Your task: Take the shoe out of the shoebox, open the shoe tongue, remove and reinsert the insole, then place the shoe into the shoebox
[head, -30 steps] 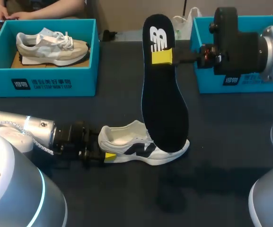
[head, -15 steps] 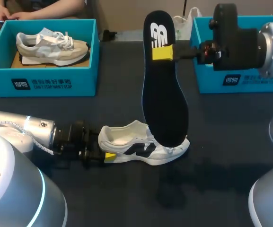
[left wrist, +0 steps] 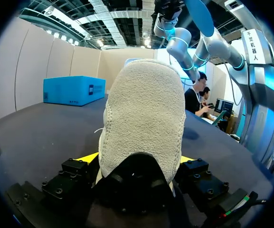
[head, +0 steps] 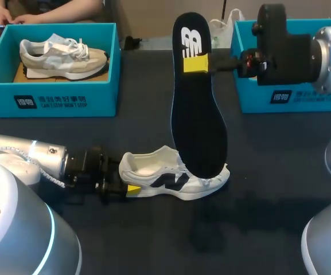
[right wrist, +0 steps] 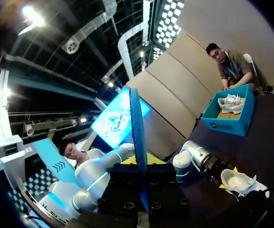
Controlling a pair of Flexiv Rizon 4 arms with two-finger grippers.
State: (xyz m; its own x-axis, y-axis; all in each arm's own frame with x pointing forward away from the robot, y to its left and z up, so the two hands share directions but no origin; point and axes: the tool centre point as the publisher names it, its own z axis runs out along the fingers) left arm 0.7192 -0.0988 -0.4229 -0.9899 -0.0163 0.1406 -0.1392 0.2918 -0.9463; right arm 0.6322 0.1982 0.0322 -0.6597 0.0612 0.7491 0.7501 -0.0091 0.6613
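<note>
**Shoe** (head: 176,179): white with a dark side mark, lying on its sole near the middle of the dark table (head: 257,195). Seen from the head camera, its heel is pointing to 9 o'clock and its toe to 3 o'clock.

**Left gripper** (head: 129,188): coming in from 9 o'clock and clamping the heel from both sides (in the left wrist view the yellow tips are pressing either flank of the heel).

**Insole** (head: 198,114): black, hanging almost upright with its long axis running 12 to 6 o'clock and the logo end uppermost. Its lower end is hanging well above the shoe, only overlapping the forefoot in the head view; it is not touching.

**Right gripper** (head: 196,63): entering from 3 o'clock and pinching the insole near its upper end. The right wrist view is showing the insole edge-on between the fingers.

**Shoebox** (head: 248,100): blue, at 2 o'clock, with its interior hidden behind the right arm. A second blue box (head: 50,100) at 10 o'clock is holding another shoe (head: 62,56).

**Note on reinsertion:** the shoe's opening is lying at roughly 7 o'clock from the right gripper. The insole is standing crosswise to the shoe's 9-to-3 axis. Its tip probably needs shifting toward 9 o'clock, then tilting so it slides toeward while the left arm braces the shoe.
</note>
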